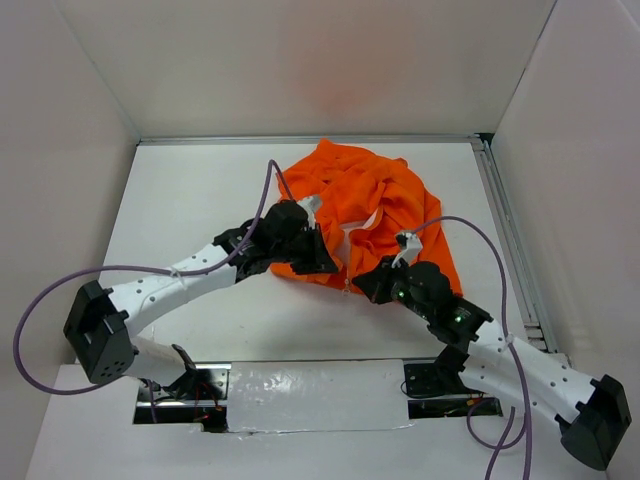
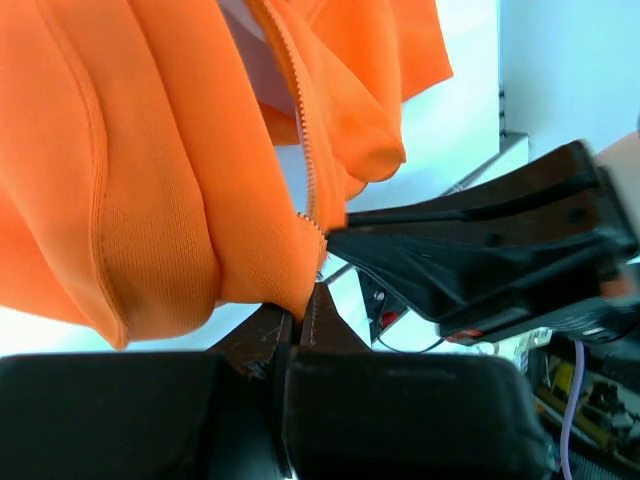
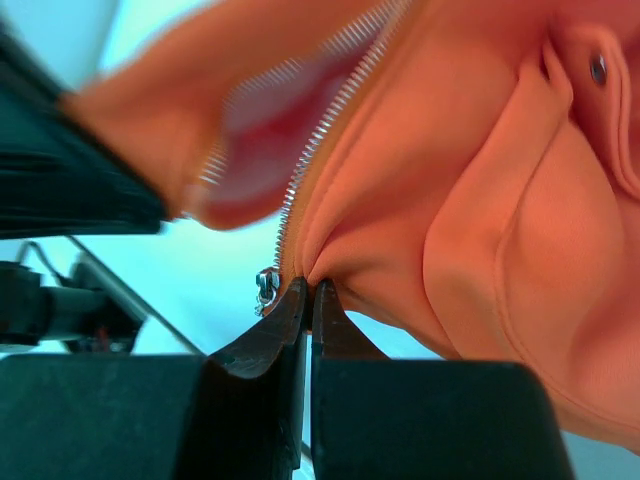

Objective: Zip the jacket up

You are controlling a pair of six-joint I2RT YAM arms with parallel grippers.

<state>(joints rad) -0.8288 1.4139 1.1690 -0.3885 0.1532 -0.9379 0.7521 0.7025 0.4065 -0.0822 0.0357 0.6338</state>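
Jacket (image 1: 375, 195) lies crumpled far-centre on the desk (image 1: 190, 190), zipper (image 3: 325, 140) open. Step in hand looks like tensioning the hem. Left jaws pressed together on fabric beside the teeth, and right jaws pinch the hem just beside the slider (image 3: 267, 288). Next, probably: regrip the slider and draw it toward the collar.

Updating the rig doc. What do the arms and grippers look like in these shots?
Left arm and right arm: white tubular links with rows of small holes, black joints and boxy black bases. The left cable and right cable are purple. Green lights glow near the right wrist. Left gripper and right gripper are black, each with two fingers tapering to thin tips.
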